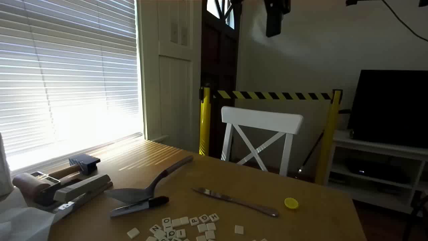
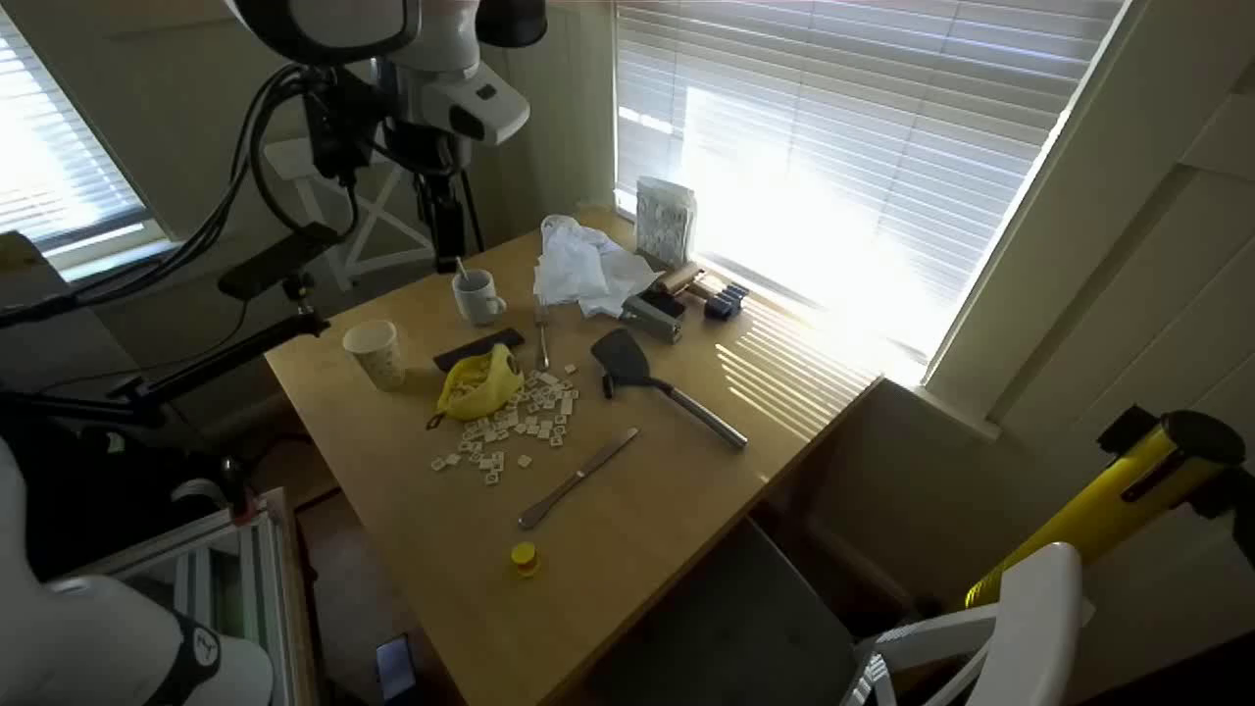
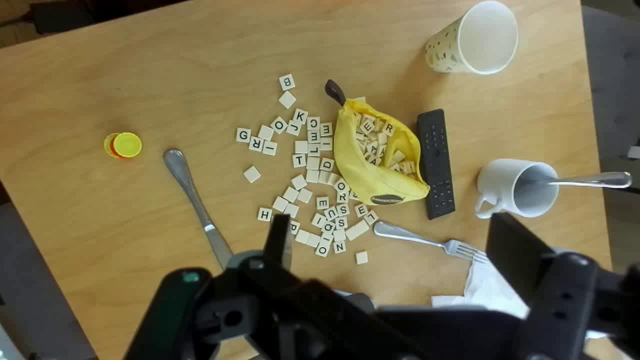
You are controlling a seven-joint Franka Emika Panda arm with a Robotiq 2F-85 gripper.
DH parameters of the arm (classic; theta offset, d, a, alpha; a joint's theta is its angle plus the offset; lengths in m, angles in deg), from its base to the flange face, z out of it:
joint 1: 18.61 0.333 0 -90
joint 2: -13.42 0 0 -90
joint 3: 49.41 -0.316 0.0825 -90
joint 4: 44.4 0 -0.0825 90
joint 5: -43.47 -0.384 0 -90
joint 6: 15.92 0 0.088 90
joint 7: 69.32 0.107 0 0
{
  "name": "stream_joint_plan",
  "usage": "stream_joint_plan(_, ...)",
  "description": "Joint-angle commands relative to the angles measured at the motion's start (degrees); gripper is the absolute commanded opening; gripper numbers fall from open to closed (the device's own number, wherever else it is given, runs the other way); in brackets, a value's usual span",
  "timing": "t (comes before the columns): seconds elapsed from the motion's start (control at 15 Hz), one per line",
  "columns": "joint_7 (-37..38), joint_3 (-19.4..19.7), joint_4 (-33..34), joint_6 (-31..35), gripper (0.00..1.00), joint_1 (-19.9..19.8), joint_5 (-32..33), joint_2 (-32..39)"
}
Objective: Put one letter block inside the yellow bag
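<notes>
Yellow bag (image 3: 357,172): 1. Letter blocks (image 3: 313,163): over 40 loose; more in bag, overlapping, exact tally not possible. Paper cup (image 3: 472,42): 1. Mug (image 3: 505,187): 1. Spoon (image 3: 595,180): 1. Fork (image 3: 420,240): 1. Knife (image 3: 200,207): 1. Remote (image 3: 436,165): 1. Spatula (image 2: 622,355): 1. Marker (image 1: 138,206): 1. Stapler (image 1: 82,188): 1. White chairs (image 1: 262,119): 2. Yellow posts (image 1: 205,124): 2. Television (image 1: 389,107): 1.

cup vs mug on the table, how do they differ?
Shape: the cup is taller and flares toward its rim; the mug is squatter.
Handle: the mug has one; the cup has none.
Surface: the cup carries a speckled print; the mug looks plain white.
Contents: a metal utensil leans in the mug, its lower end hidden; none sticks out of the cup.
Shared: both stand upright on the table, open at the top.
</notes>
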Motion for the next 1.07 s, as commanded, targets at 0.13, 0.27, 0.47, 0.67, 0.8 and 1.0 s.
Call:
stream_joint_plan(0.13, -0.1, -0.3, 0.1, -0.1, 1.00, -0.4, -0.1, 0.0)
stream_joint_plan(0.27, -0.1, -0.3, 0.1, -0.1, 1.00, -0.4, -0.1, 0.0)
stream_joint_plan(0.47, 2.1, -0.8, -0.2, 1.7, 1.00, -0.7, 0.3, 1.1)
stream_joint_plan(0.67, 8.4, -2.9, -2.4, 10.2, 1.00, -1.1, 2.4, 3.5)
stream_joint_plan(0.8, 12.2, -4.2, -4.7, 16.6, 1.00, -1.0, 4.0, 5.3)
stream_joint_plan(1.0, 19.3, -5.7, -8.1, 26.4, 1.00, -1.2, 8.6, 8.3)
